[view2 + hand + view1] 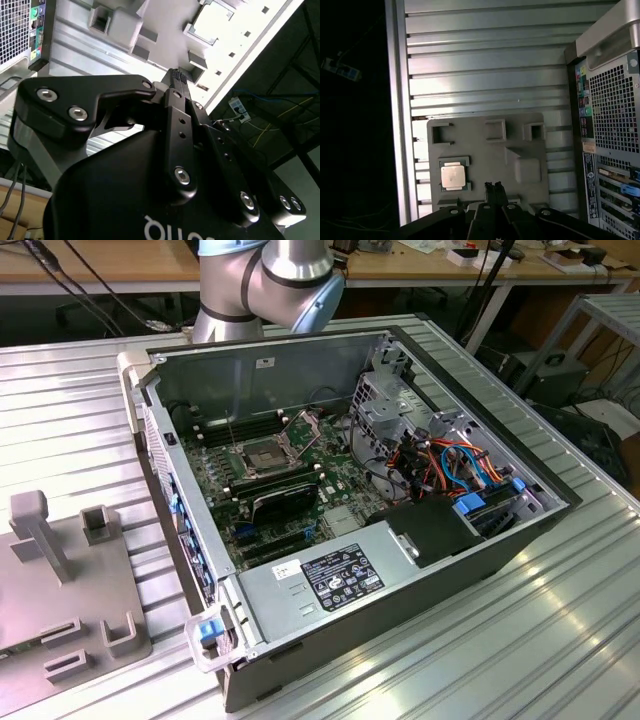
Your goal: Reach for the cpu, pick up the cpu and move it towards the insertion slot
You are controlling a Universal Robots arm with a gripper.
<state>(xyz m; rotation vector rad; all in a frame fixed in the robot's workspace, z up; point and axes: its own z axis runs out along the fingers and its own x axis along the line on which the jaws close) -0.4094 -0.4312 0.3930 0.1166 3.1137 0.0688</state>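
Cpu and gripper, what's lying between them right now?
A bare stretch of the grey fixture plate separates the cpu from the gripper, as the first wrist view shows.

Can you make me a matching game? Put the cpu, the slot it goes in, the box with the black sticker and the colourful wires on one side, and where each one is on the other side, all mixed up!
Things
1. cpu
2. insertion slot
3. power-supply box
4. orange and blue wires

Places
A. at the exterior view's right end of the computer case
B. in a square pocket of the grey plate, outside the case
C. on the green board inside the case
D. along the case's near edge in the exterior view

Pairs: 1-B, 2-C, 3-D, 4-A
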